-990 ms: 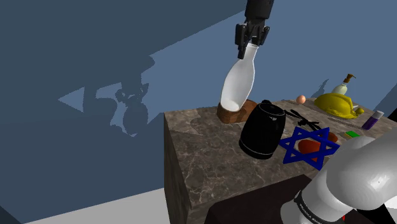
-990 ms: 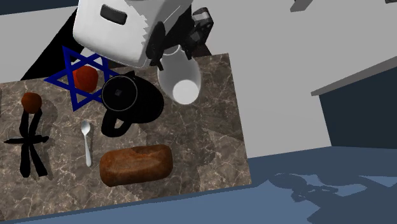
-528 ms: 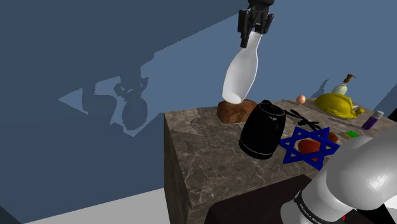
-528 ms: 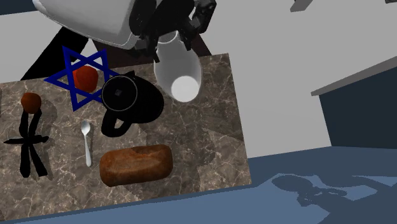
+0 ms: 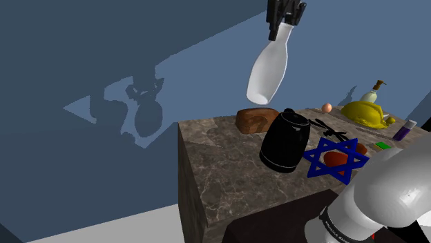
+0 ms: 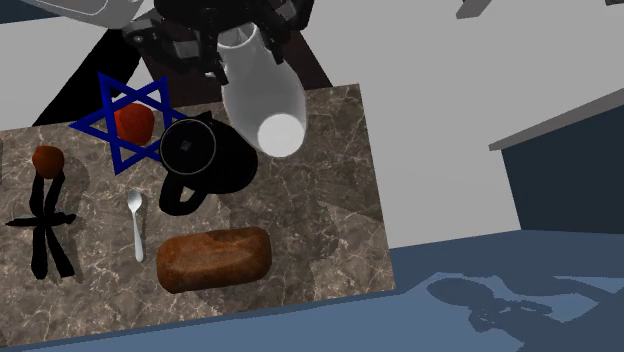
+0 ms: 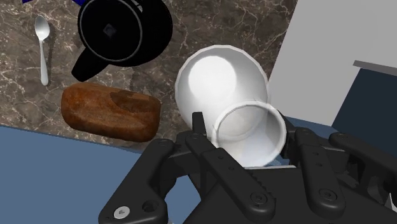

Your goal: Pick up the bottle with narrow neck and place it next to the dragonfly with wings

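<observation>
Your gripper point(image 5: 280, 30) is clamping the white bottle point(image 5: 268, 69) by its narrow neck, one black finger point(image 7: 198, 125) pressing each side of the rim, with the fat body hanging below the hand. In the shoulder view the bottle is hanging clear of everything, tilting so its base is swinging toward that view's left, high over the loaf point(image 5: 257, 119). In the wrist view you are looking down past the neck and onto the rounded body point(image 7: 221, 86), which is covering the counter's edge beside the kettle point(image 7: 124, 28).

Under it the counter point(image 5: 214, 172) is showing as brown veined stone, a tall block standing on a pale grey floor, with blue walls behind catching the arm's shadow.

The dragonfly point(image 6: 45, 225), black with thin wings, is lying flat well apart from the bottle, at the second exterior view's left end of the counter. Between the bottle and it are standing the black kettle point(image 6: 205, 155), a spoon point(image 6: 136, 225) and a blue star point(image 6: 125, 120) lying around a red lump point(image 6: 134, 122). A brown ball point(image 6: 48, 158) is sitting at the dragonfly's head end. In the shoulder view a yellow helmet point(image 5: 366, 114), a pump dispenser point(image 5: 373, 91) and a small orange ball point(image 5: 327, 108) are sitting further back.
</observation>
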Available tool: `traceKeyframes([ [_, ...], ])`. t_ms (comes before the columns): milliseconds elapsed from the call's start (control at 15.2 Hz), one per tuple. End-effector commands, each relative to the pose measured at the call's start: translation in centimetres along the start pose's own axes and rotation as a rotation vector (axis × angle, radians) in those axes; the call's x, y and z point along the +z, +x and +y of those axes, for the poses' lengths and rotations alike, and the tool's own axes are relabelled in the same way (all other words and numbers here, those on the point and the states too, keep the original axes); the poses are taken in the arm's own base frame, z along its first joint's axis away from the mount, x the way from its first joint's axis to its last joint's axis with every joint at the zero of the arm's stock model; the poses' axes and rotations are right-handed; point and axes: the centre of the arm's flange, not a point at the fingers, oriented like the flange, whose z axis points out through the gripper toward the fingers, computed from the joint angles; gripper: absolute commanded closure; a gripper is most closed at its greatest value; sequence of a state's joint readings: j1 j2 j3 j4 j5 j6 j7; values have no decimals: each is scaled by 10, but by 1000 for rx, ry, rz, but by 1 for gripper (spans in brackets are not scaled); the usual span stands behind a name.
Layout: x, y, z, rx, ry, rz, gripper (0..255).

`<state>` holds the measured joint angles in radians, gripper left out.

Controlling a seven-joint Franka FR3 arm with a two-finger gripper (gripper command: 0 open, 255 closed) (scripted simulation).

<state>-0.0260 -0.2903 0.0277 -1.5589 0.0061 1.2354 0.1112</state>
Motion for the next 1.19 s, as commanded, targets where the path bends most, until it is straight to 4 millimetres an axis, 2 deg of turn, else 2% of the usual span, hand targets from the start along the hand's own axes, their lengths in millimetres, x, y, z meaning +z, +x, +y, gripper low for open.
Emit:
traceKeyframes([
  [0,-2,-7,22,-1,0,0,255],
  [1122,0,-75,236,-1,0,0,255],
])
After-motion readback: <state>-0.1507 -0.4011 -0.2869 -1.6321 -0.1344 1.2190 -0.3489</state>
